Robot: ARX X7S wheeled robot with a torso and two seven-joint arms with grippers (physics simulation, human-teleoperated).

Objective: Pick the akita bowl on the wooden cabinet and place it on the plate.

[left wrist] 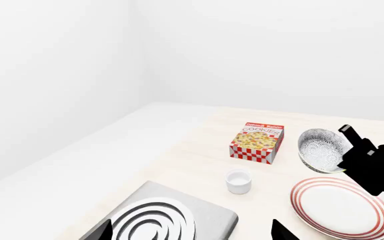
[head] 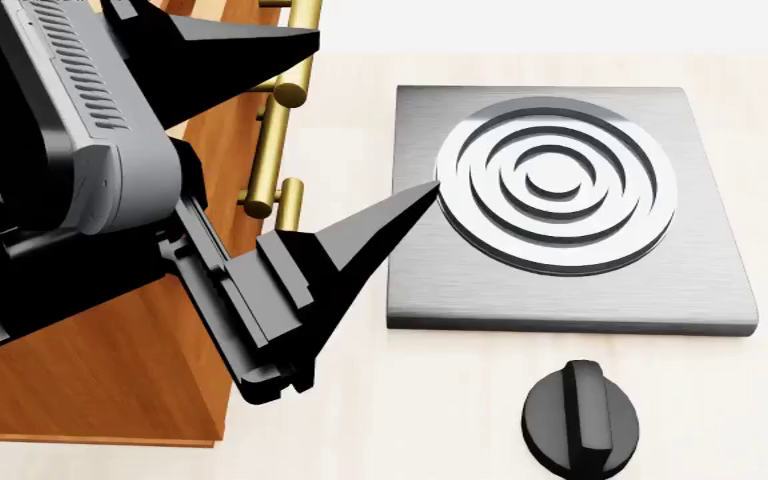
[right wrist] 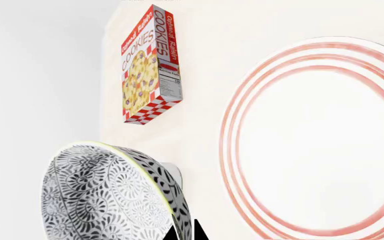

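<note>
My right gripper (right wrist: 186,232) is shut on the rim of the akita bowl (right wrist: 105,197), one fingertip inside the rim and one outside. The speckled bowl (left wrist: 320,149) hangs tipped on its side above the table, just beside the plate (left wrist: 342,207). In the right wrist view the white plate (right wrist: 319,140) with red rings lies flat and bare next to the bowl. My left gripper (left wrist: 190,235) is open with nothing between its fingers, hovering beside the stove burner. In the head view the left gripper (head: 376,112) stands in front of the wooden cabinet (head: 91,385).
A cookies box (left wrist: 257,142) lies past the plate, and a small white cup (left wrist: 239,180) stands between it and the metal stove burner (head: 558,190). A black knob (head: 582,417) sits in front of the burner. Brass handles (head: 284,110) stick out from the cabinet.
</note>
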